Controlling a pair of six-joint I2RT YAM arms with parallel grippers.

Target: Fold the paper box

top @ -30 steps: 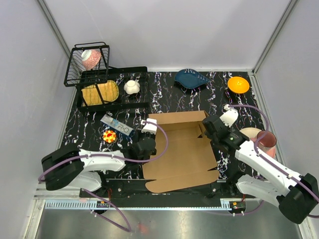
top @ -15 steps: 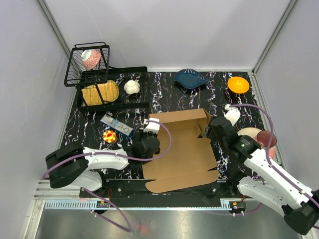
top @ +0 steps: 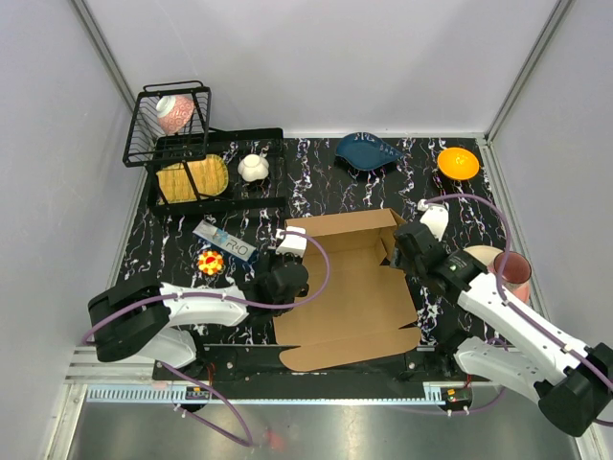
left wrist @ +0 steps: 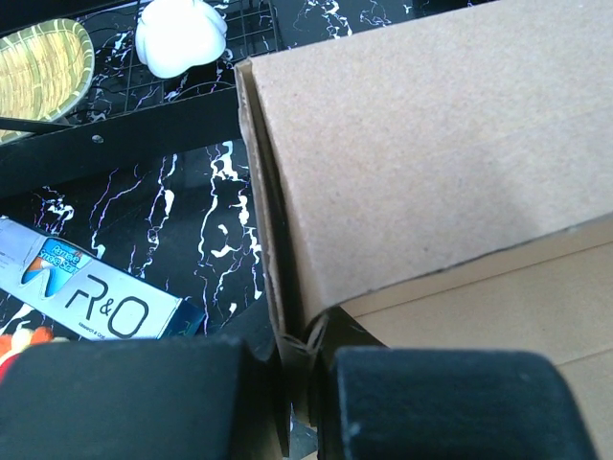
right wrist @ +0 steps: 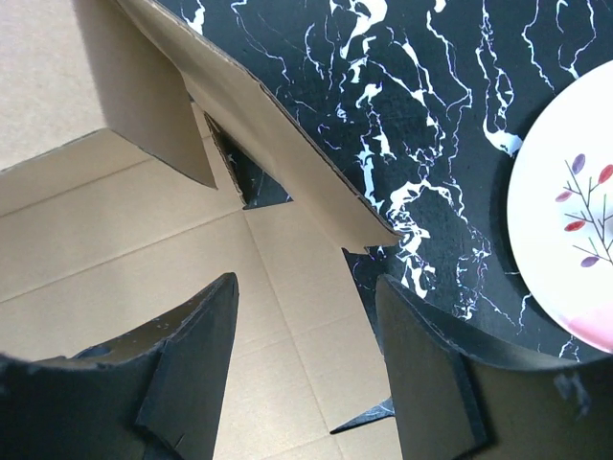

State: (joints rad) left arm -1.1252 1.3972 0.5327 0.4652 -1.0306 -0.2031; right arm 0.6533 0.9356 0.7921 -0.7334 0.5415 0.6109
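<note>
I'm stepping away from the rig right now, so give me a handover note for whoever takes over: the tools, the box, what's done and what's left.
Left tool: shut on the left edge of the paper box, by the rear corner.
Right tool: open at the box's right side, just below the half-raised right flap, holding nothing.
Box: mid-table, inside facing up.
Done: rear wall stands up.
Left: the right flap is only partly up, the front flap lies flat, and nothing is tucked or closed yet.
</note>
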